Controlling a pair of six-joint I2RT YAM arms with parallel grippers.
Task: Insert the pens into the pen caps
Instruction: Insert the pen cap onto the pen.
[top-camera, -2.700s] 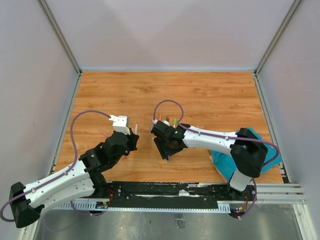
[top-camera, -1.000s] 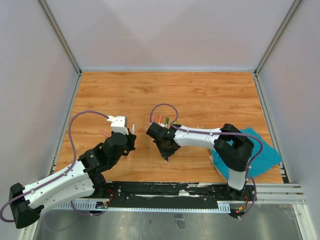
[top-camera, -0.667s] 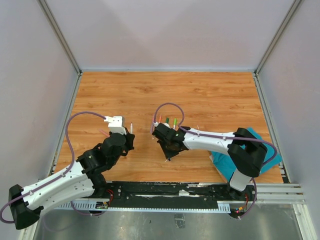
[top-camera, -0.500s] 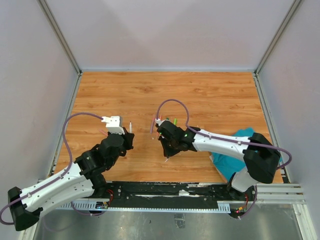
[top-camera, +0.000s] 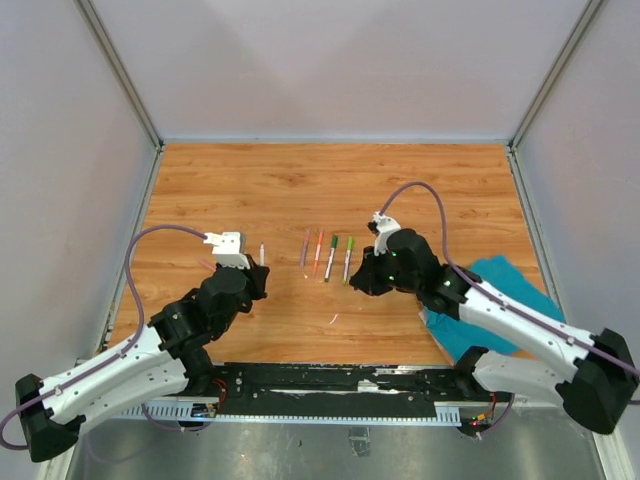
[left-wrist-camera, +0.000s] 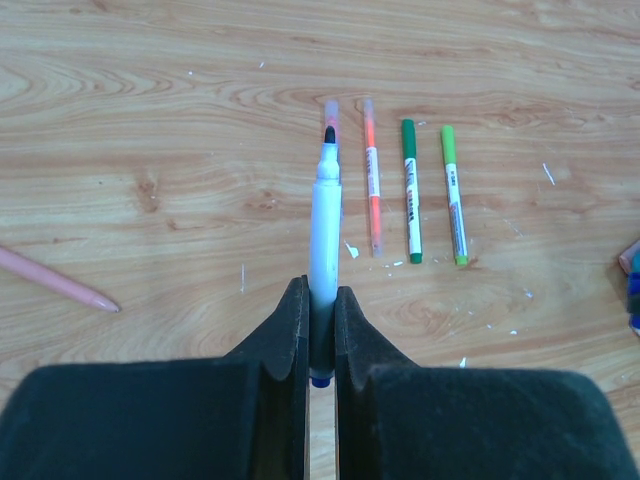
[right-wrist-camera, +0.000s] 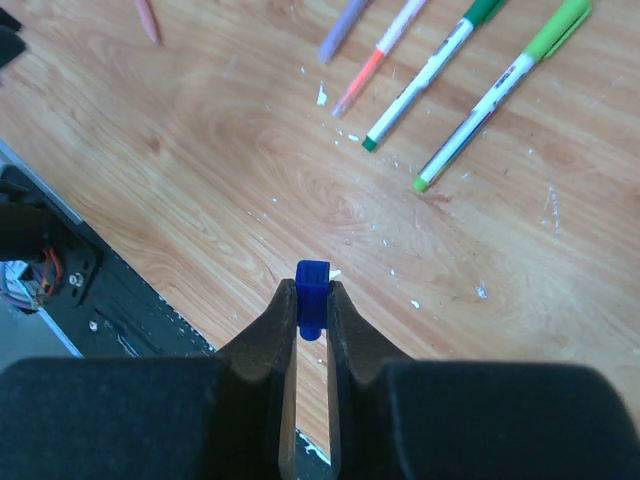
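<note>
My left gripper (left-wrist-camera: 320, 305) is shut on a pale pen (left-wrist-camera: 323, 225) with a blue end, its bare dark tip pointing away over the table. In the top view this pen (top-camera: 262, 252) sticks out of the left gripper (top-camera: 257, 277) at the left of the board. My right gripper (right-wrist-camera: 312, 302) is shut on a short dark blue pen cap (right-wrist-camera: 312, 290); it hovers right of centre (top-camera: 358, 281). Between the two grippers lie a purple pen (top-camera: 305, 248), an orange pen (top-camera: 318, 248), a dark green pen (top-camera: 331, 256) and a light green pen (top-camera: 348, 258), side by side.
A pink pen (left-wrist-camera: 55, 280) lies alone on the wood to the left of my left gripper. A teal cloth (top-camera: 505, 290) lies under my right arm at the right. Grey walls enclose the wooden table (top-camera: 330, 185) on three sides, and a black rail (top-camera: 330, 385) runs along the near edge.
My right arm has swung from the centre out to the right with the blue cap, uncovering the row of pens. The left arm has drifted slightly left.
</note>
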